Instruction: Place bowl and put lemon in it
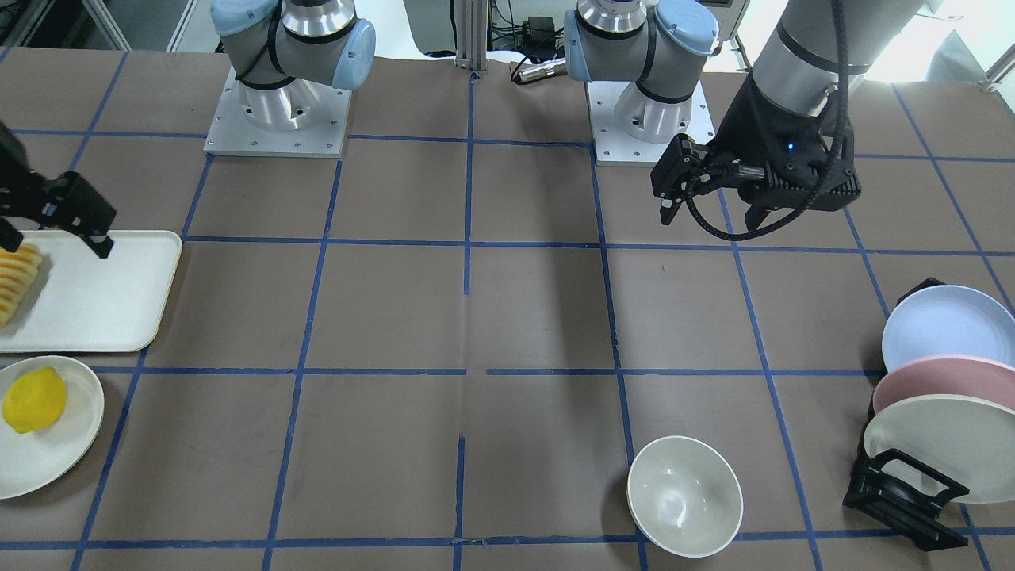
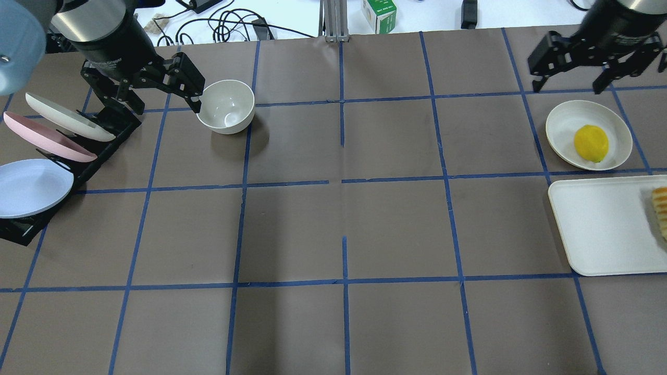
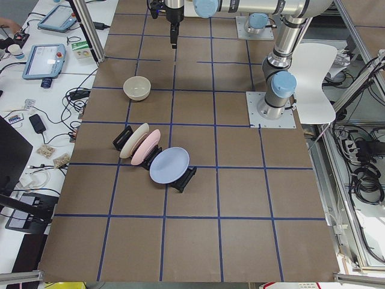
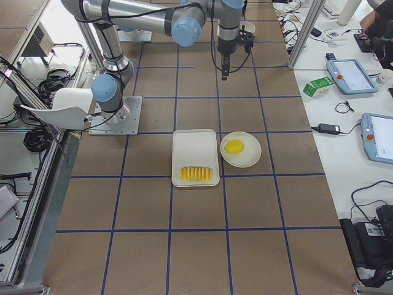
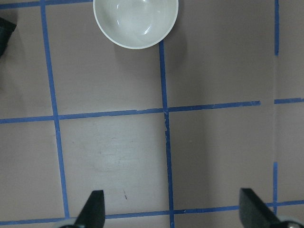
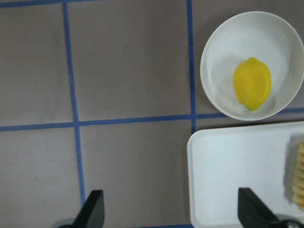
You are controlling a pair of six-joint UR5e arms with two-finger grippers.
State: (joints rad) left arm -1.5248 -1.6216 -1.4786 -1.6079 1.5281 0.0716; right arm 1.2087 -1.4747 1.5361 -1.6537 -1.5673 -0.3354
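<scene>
While nothing is held between them, the fingers (image 5: 95, 209) of the left gripper (image 5: 173, 211) are spread wide apart above the table (image 5: 213, 156). Seen from the left wrist, the bowl (image 5: 135, 21) is found at about 12 o'clock from that gripper. It is set upright on the table, mouth up, with nothing inside, and it is not touched. From overhead, a rack of plates (image 2: 47, 138) is seen near the bowl at about 9 o'clock.

The right gripper (image 6: 173, 211) is also opened wide, and nothing is held by it. Seen from the right wrist, the lemon (image 6: 252, 83) is found at about 1 o'clock, laid on a flat round plate (image 6: 213, 61). A tray (image 6: 228, 175) is placed just beside the plate at 6 o'clock, and a single ridged yellow bread is laid on it. From overhead, the lemon is seen well apart from the bowl, at about 3 o'clock.
</scene>
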